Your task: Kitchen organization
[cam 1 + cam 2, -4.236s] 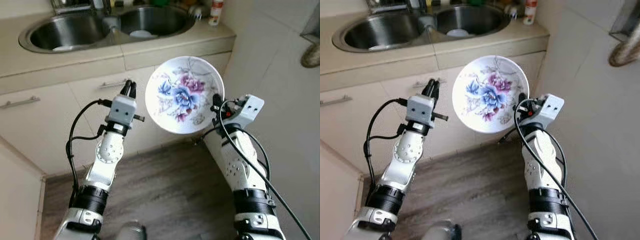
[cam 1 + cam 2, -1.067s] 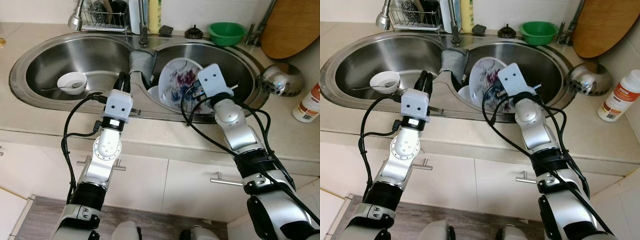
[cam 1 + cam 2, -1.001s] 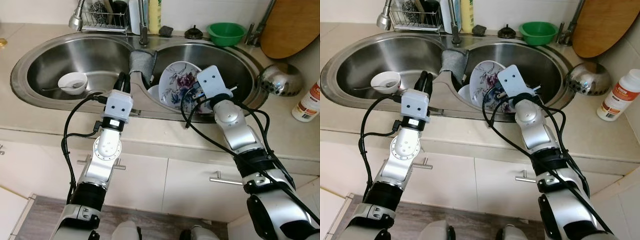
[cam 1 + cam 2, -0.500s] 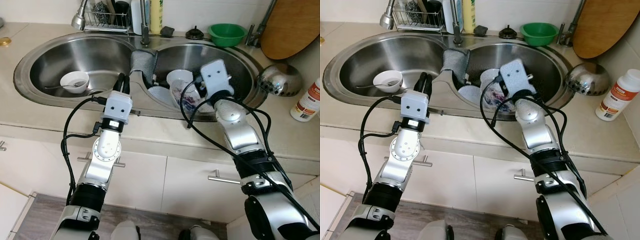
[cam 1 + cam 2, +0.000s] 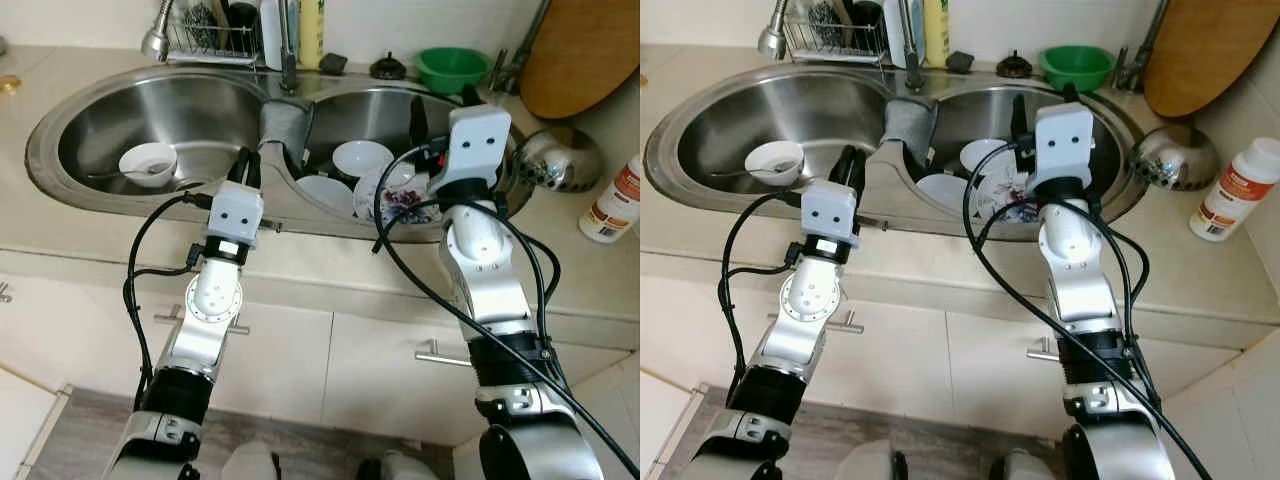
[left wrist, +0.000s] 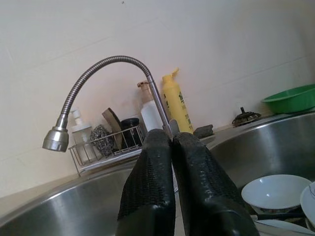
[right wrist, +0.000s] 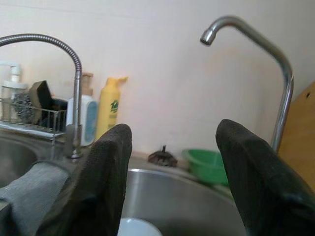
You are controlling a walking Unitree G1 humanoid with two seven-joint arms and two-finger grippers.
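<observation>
The floral plate (image 5: 402, 200) lies tilted in the right basin of the steel sink (image 5: 60, 120), leaning among a white bowl (image 5: 362, 158) and a white plate (image 5: 325, 192). My right gripper (image 5: 443, 105) hangs above that basin, open, with nothing between its fingers (image 7: 98, 182). My left gripper (image 5: 245, 166) is shut and empty, held over the sink's front rim near the divider. A small white bowl with a spoon (image 5: 147, 163) sits in the left basin.
A grey cloth (image 5: 283, 122) drapes over the sink divider. Behind are a wire rack with scrubbers (image 5: 205, 30), a yellow bottle (image 6: 176, 101), a green bowl (image 5: 452, 68) and a wooden board (image 5: 580, 55). A steel bowl (image 5: 560, 160) and a white bottle (image 5: 612, 195) stand at right.
My right gripper has let go of the floral plate, which now rests in the right basin, and has risen and opened. The left arm has moved over the sink's front rim.
</observation>
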